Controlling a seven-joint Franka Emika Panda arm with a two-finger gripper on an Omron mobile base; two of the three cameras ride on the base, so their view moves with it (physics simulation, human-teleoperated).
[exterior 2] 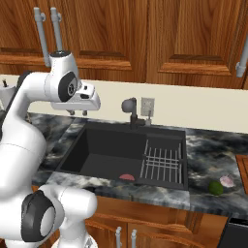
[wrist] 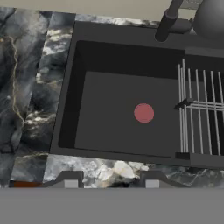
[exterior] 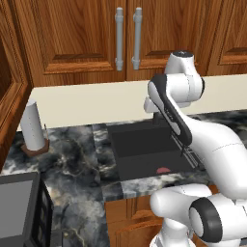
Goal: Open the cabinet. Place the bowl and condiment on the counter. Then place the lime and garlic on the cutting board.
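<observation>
Counter (exterior 2: pixel 213 145) holds one lime (exterior 2: pixel 216 188), one garlic (exterior 2: pixel 226 181); cabinet (exterior: pixel 128 34) closed.

Kitchen count, by kind

Several cabinet doors (exterior: pixel 77 38) with bar handles (exterior: pixel 119 41); one counter (exterior: pixel 72 159); one sink (exterior 2: pixel 116 155) with one rack (exterior 2: pixel 162 164) and one faucet (exterior 2: pixel 130 109); one lime (exterior 2: pixel 216 188); one garlic (exterior 2: pixel 226 181); one paper-towel roll (exterior: pixel 33 126); one outlet (exterior 2: pixel 147 106).
</observation>
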